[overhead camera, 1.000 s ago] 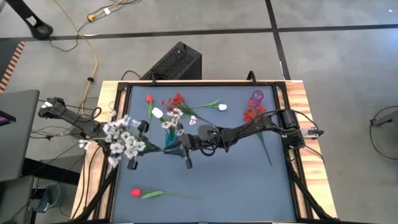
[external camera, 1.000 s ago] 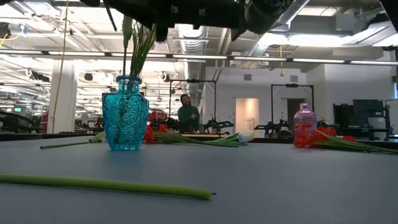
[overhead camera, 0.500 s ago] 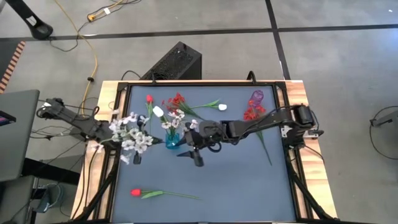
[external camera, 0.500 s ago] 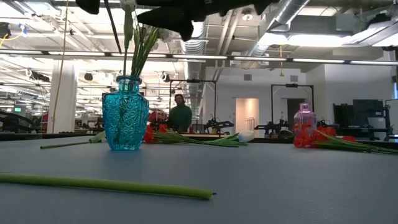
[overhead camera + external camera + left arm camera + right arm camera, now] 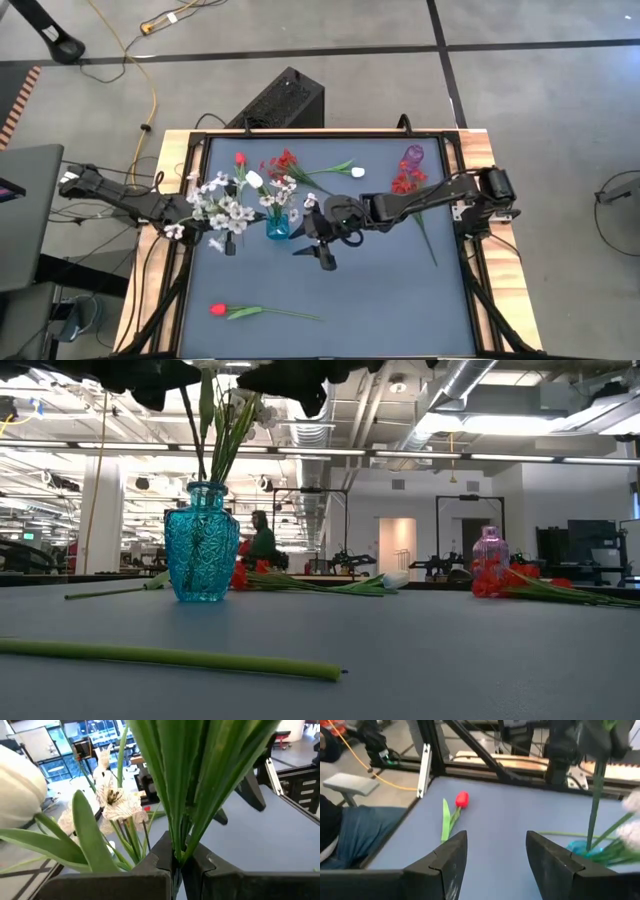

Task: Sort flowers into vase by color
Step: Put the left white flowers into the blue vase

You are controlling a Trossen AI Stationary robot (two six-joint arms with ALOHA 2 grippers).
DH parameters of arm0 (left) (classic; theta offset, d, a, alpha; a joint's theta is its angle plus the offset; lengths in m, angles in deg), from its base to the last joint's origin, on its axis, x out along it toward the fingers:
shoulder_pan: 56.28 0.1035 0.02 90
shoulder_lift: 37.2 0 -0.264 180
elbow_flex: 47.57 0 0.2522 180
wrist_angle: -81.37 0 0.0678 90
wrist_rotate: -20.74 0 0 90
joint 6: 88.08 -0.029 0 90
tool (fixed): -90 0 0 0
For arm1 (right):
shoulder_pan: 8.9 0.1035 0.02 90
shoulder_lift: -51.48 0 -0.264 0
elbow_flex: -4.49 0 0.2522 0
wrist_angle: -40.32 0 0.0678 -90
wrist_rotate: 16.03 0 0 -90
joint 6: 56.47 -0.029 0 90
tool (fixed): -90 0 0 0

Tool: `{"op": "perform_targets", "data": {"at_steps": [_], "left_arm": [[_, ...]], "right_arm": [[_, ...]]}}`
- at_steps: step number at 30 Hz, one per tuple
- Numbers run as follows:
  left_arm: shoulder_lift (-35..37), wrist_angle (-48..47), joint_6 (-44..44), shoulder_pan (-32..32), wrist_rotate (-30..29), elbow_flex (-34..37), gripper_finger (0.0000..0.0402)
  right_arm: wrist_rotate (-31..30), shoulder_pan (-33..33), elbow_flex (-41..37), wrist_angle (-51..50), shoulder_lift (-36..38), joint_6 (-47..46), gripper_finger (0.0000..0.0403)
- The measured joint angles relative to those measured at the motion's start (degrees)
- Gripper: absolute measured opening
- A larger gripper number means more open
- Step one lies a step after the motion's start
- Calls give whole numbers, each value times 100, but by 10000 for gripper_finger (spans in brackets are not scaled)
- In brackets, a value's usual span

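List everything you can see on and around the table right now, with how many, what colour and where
Blue vase: one, teal glass, centre-left of the table, holding white flowers.
White spray: one, held above the table left of the blue vase.
Pink vase: one, back right, red flowers beside it.
Red tulip: one, front left, lying flat.
Loose flowers: red and white, behind the blue vase.
Left gripper: shut on the white spray's stems.
Right gripper: open, beside the blue vase.

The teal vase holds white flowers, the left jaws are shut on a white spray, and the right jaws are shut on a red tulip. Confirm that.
One thing is wrong: the right gripper holds nothing; its jaws stand open in the right wrist view, with the red tulip lying on the table beyond. The teal vase does hold white flowers, and the left gripper is shut on the white spray.
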Motion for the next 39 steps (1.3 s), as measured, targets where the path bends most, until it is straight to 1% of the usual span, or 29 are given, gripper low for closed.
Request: {"op": "perform_targets", "data": {"at_steps": [4, 9, 14, 19, 26, 30, 35, 39], "left_arm": [[0, 0, 172, 72, 153, 0, 0], [2, -32, 298, 70, 115, 57, 0], [0, 483, 335, 87, -79, 466, 0], [2, 947, 380, 171, -88, 740, 0], [-70, 936, 868, 402, -85, 861, 0], [-276, 962, 1144, 546, -36, 859, 0], [-748, 1046, 1303, 603, 14, 859, 0], [-1118, 1341, 1334, 603, 190, 859, 0]], "right_arm": [[0, -20, -4, -50, -8, 11, 227], [0, -26, -4, -43, -8, 105, 227], [0, -24, -4, -45, -8, 120, 227], [2, -24, -4, -43, -8, 120, 226], [2, -33, -4, -17, -8, 118, 226], [2, -57, -4, 16, -8, 118, 226], [2, -57, -4, 14, -8, 118, 226], [2, -57, -4, 8, -8, 118, 226]]}}
